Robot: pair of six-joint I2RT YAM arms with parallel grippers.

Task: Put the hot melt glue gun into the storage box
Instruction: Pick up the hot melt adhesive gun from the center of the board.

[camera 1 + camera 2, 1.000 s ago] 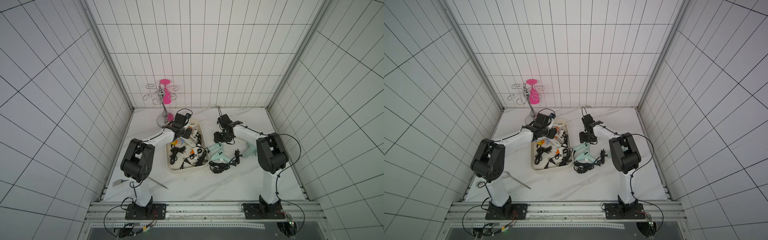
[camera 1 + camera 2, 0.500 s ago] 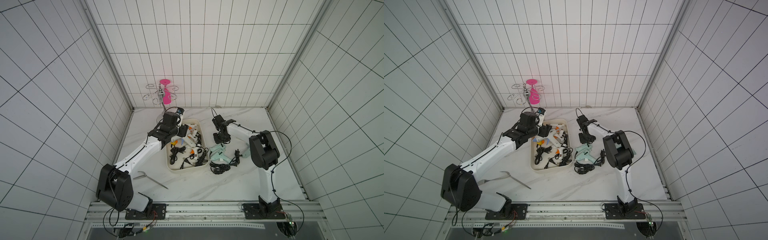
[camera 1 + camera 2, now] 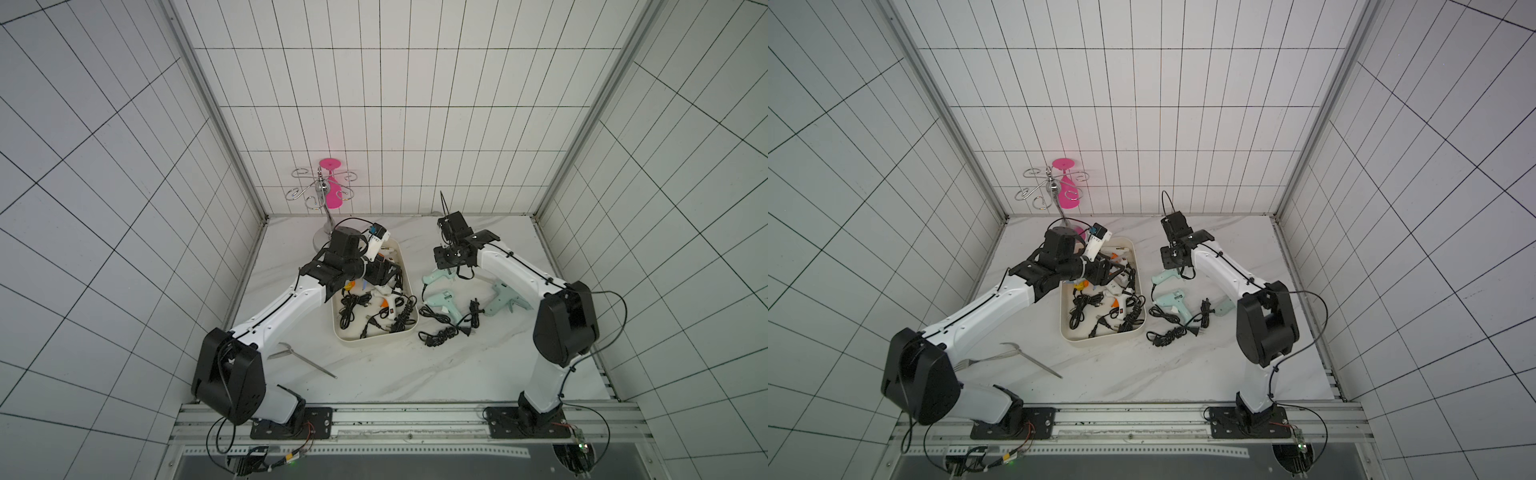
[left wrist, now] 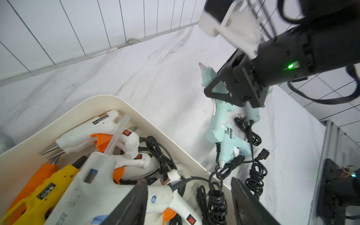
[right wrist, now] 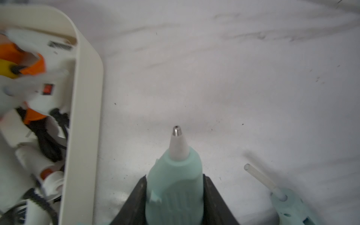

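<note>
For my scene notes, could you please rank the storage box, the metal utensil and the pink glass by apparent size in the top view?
1. storage box, largest.
2. metal utensil, longer but thin.
3. pink glass; it hangs nearer the camera, so second and third are unsure.

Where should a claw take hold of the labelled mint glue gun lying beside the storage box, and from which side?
Grip the labelled mint glue gun across its barrel, coming straight down from above. It lies flat on its side on the table, barrel edges exposed; the coiled black cord beside it is best avoided.
</note>
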